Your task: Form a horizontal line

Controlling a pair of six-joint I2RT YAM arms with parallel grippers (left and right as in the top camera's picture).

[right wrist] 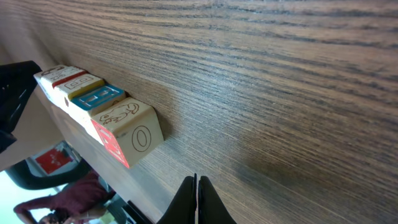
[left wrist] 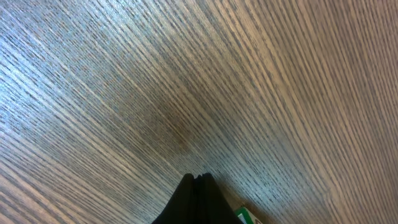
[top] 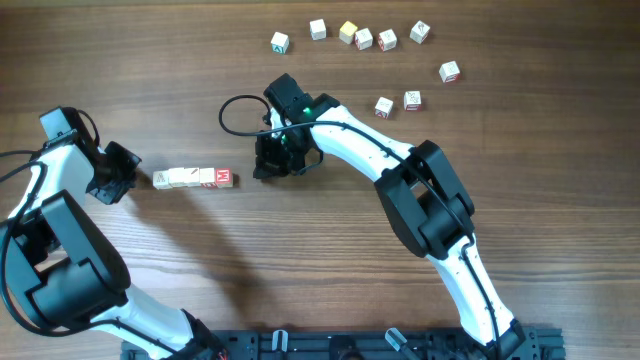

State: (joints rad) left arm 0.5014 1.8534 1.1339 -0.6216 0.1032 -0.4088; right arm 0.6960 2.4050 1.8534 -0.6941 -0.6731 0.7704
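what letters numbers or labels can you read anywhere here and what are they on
"M", on a red face of the end cube of the horizontal line, overhead view.
"O", outlined, on another face of the same end cube, right wrist view.
The line's other cubes: markings too blurred to read.
Loose letter cubes: too small to read.

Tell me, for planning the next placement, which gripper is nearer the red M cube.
Right. The right gripper is close beside the M cube; the left gripper lies past the row's opposite end.
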